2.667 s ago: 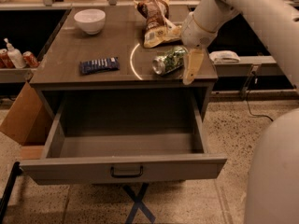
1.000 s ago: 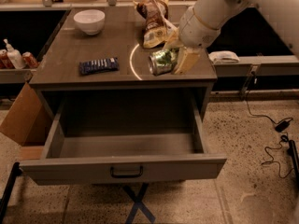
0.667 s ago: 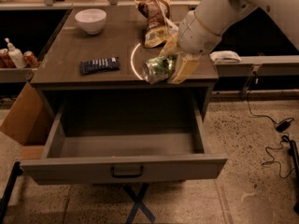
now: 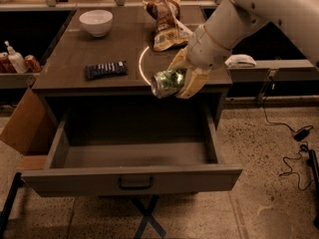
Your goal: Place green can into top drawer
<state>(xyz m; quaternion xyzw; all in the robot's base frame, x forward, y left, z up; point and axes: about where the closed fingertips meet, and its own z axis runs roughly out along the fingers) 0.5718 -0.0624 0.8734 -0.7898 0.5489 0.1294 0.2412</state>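
**Green can gripped at front edge of worktop; top drawer open**

The end effector is recorded at the front edge of the worktop, right of centre, at the end of a white arm that enters from the upper right. Its two pale fingers are clamped on the green can, one above it and one below. The can is held on its side and tilted, with a silver end turned toward the lower left. It is seen across the line of the front edge, over the rear of the top drawer. Whether it touches the worktop cannot be told.

The drawer is pulled well out, and a dark handle is noted at the centre of its front panel.

On the worktop:
- A white bowl is placed near the back left corner.
- A crumpled snack bag lies at the back edge, right of centre.
- A dark blue packet lies flat toward the front left.
- A bright curved line of light is seen just beside the can.

A cardboard box is observed left of the drawer. A pump bottle and red cans are seen on a shelf at far left. The floor is speckled, and a black cable lies on it at right.
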